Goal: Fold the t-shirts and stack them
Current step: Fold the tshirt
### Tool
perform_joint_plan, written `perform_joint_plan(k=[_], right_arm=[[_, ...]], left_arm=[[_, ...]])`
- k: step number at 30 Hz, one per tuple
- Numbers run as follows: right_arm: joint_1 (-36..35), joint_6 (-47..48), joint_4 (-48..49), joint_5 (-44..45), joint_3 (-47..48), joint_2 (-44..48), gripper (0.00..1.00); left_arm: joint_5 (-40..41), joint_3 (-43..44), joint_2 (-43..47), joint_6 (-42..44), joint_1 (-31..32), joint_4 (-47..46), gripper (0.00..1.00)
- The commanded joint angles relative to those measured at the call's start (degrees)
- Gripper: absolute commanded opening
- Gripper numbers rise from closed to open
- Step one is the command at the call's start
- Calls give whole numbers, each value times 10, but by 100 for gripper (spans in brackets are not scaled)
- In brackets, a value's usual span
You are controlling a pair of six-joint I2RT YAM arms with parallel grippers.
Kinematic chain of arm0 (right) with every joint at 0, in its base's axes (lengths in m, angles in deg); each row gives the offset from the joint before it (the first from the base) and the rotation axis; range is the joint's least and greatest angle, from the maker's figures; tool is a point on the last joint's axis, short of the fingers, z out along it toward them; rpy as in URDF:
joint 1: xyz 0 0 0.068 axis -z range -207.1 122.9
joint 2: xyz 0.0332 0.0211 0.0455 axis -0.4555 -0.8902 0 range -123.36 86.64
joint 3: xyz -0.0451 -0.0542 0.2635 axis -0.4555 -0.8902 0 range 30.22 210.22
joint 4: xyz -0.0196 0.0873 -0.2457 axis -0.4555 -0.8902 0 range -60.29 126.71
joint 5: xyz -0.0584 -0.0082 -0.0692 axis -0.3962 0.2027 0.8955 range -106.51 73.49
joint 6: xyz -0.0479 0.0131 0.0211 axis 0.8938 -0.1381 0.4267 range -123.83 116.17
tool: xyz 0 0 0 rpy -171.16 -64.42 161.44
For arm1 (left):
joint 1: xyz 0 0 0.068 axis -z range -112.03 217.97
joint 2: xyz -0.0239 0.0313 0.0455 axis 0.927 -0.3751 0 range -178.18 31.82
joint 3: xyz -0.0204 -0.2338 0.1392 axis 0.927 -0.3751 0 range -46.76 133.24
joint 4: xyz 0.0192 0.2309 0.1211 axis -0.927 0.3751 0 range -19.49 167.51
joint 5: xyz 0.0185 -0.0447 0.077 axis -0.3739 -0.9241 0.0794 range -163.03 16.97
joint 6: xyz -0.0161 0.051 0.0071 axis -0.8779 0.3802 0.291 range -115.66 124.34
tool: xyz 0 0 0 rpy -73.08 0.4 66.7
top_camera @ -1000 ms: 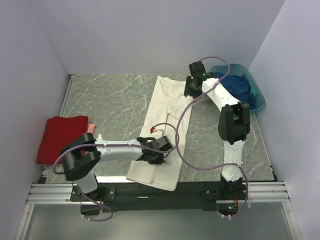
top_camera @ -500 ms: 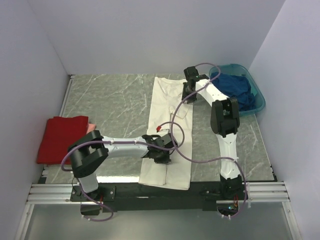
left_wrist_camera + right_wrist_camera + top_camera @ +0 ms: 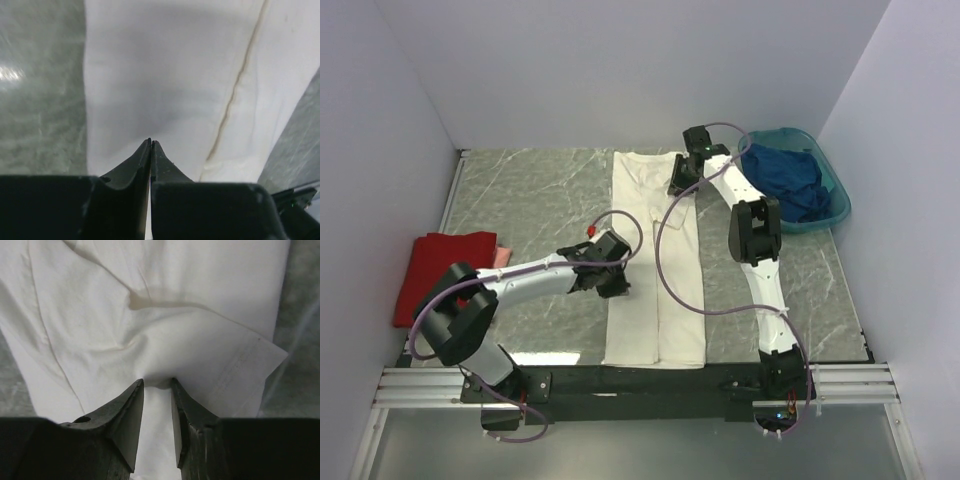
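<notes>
1. The cream t-shirt [image 3: 655, 300] lies mid-table [image 3: 520, 200] as a long narrow strip. Both sides are folded in, and it runs from the far side down to the near edge. A lengthwise fold line shows down its middle.
2. Left gripper [image 3: 150, 144]: the fingers are pressed tip to tip, with no cloth seen between them. It sits low over the strip's left edge, roughly halfway along.
3. Right gripper [image 3: 156, 383]: the fingers stand at a narrow gap, with creased cream cloth loose beneath the tips. It works the far right part of the strip, just beside a hemmed sleeve flap that sticks out sideways.
4. The red t-shirt [image 3: 440, 275] lies folded flat at the table's left side, well apart from the cream one.
5. The dark blue t-shirt [image 3: 790, 180] is bunched and unfolded inside the teal basin [image 3: 839, 196], which sits at the far right corner beside the right arm.
</notes>
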Motion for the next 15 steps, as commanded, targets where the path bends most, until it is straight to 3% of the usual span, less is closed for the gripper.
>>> perform_joint_plan(k=[1, 6, 10, 15], right_arm=[[13, -50, 75, -97, 15, -31, 36], [21, -88, 170, -170, 19, -24, 42], [22, -85, 176, -182, 18, 21, 47], [29, -61, 146, -163, -14, 99, 52]], left_arm=[[-27, 13, -29, 37, -39, -37, 9], [-50, 44, -100, 48, -81, -64, 8], [-56, 62, -150, 48, -84, -67, 7], [-53, 51, -138, 41, -89, -68, 9]])
